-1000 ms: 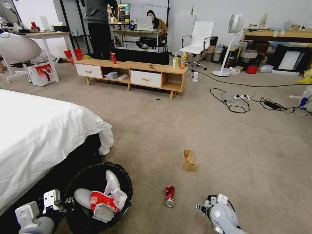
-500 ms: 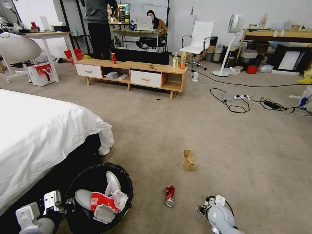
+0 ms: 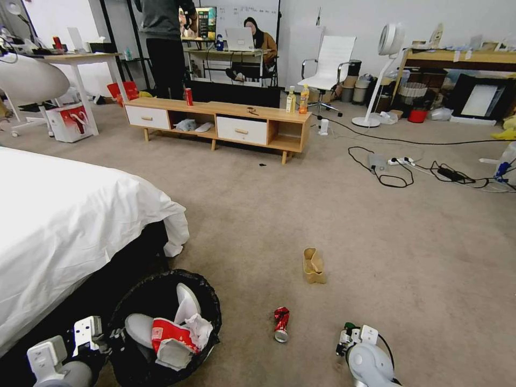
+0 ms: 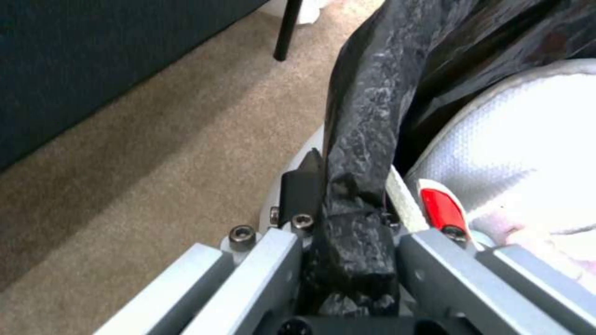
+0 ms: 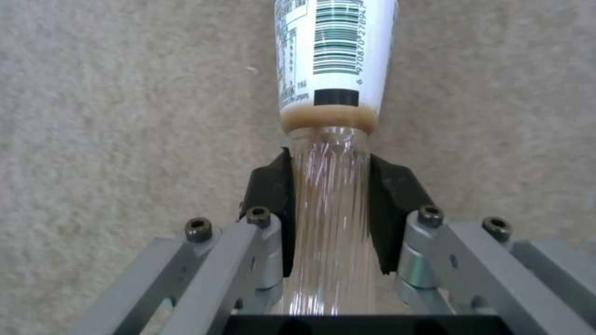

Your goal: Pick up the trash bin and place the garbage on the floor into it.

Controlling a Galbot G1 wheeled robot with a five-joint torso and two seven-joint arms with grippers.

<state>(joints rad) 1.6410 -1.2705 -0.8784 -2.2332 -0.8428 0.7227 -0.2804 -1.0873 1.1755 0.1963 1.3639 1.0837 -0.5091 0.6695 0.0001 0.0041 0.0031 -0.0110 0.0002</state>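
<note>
Trash bin (image 3: 164,322) lined in black, low at the left beside the bed (image 3: 64,226), holding a red-and-white wrapper (image 3: 169,336) and white tissue. Left end effector (image 3: 110,338) at the bin's rim. Crushed red can (image 3: 280,324) and tan paper bag (image 3: 313,265) lying on the floor (image 3: 376,242). Right end effector (image 3: 345,338) low, right of the can.

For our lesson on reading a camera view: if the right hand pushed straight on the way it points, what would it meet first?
The right hand is shut on a clear bottle. Straight ahead past the bottle lies only bare carpet, so the bottle's far end would likely touch carpet first; depth is hard to judge.
</note>
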